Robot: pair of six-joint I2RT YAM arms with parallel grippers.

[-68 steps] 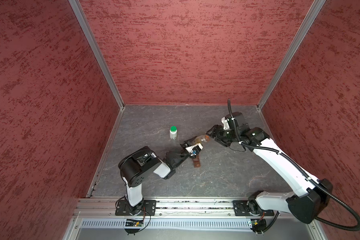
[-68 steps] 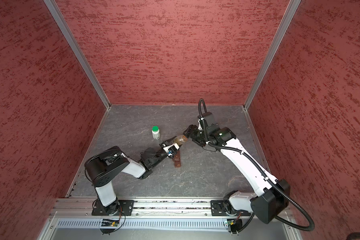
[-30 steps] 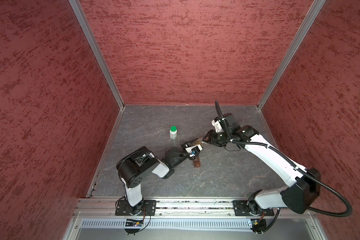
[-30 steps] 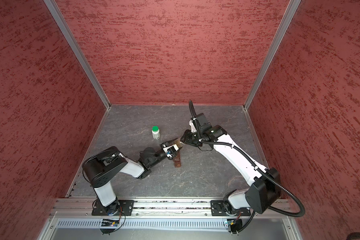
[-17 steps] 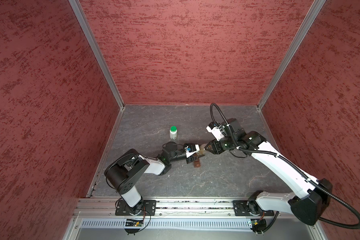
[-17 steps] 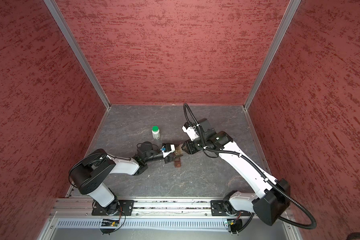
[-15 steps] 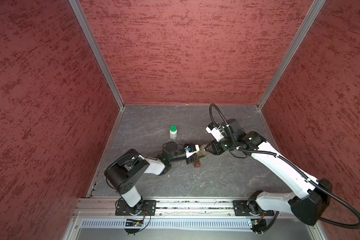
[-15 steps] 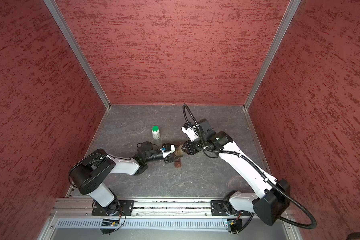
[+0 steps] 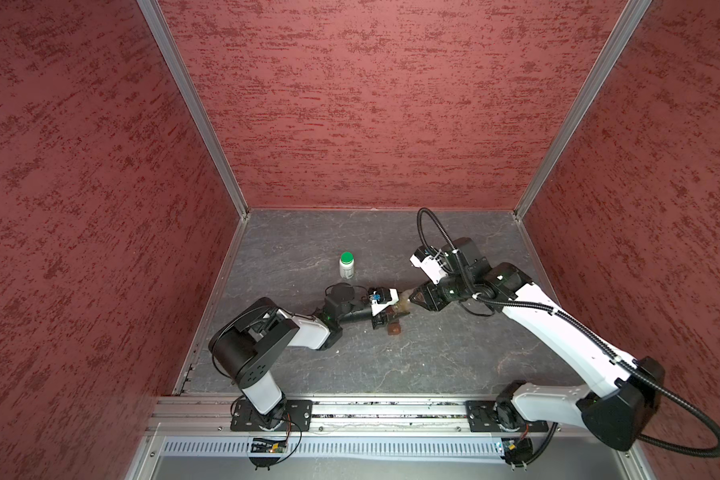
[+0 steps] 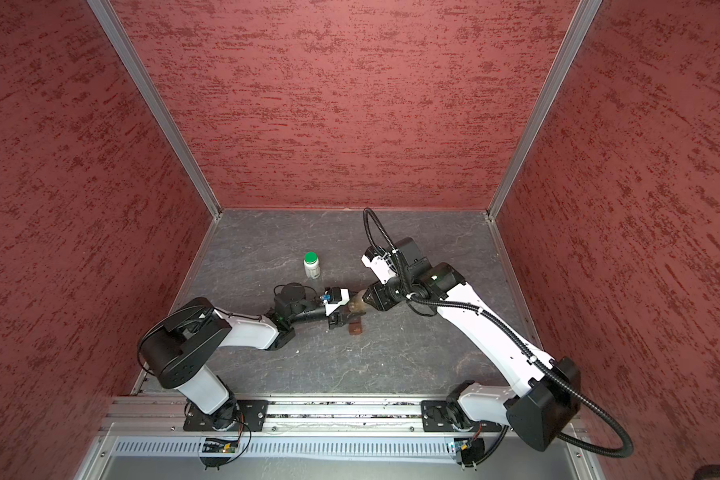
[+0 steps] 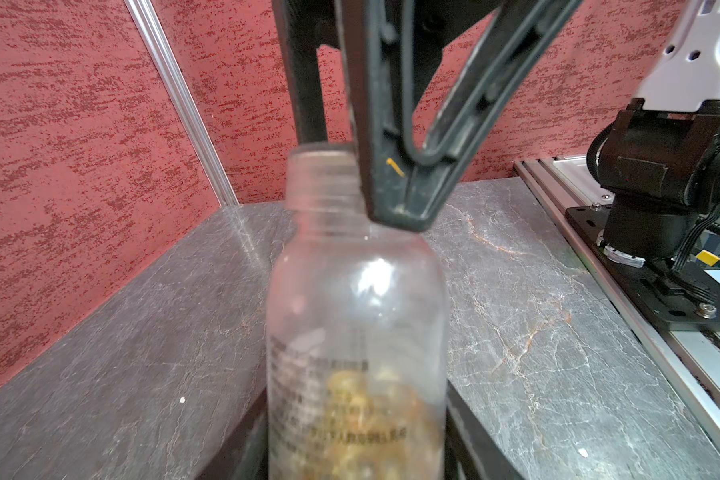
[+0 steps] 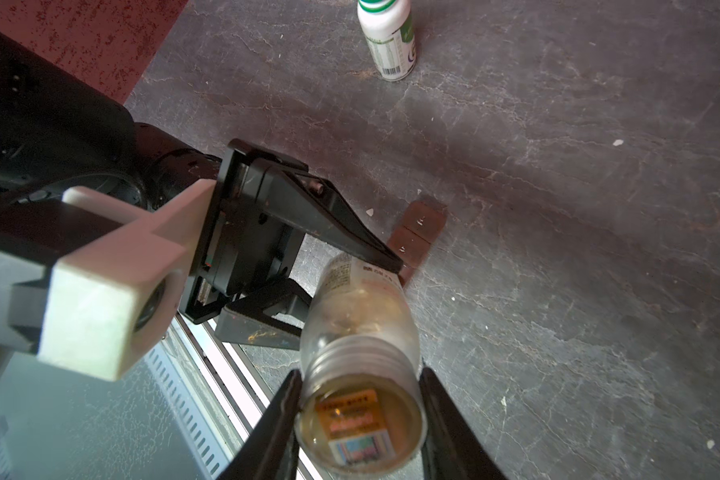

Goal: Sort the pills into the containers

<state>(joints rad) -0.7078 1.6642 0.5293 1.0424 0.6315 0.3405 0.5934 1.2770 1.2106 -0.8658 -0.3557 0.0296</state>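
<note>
In both top views a white bottle (image 9: 346, 269) (image 10: 312, 270) with a green cap (image 9: 346, 257) stands up on the gray surface (image 9: 433, 365), a bit apart from the grippers. To its right, the left gripper (image 9: 389, 316) is partly open and squeezes the fat bottom part of a clear bottle (image 9: 402, 306). The clear bottle lies on its side between the two grippers, and its mouth is shut by a see-through cap. Just below it, a small brown block (image 9: 394, 329) lies flat on the surface. Further right, the right gripper (image 9: 411, 300) is closed narrower and pinches the clear bottle's neck from both sides of the capped mouth, as the right wrist view shows. In the left wrist view, yellow pills (image 11: 366, 399) sit in the end that the left gripper holds.
</note>
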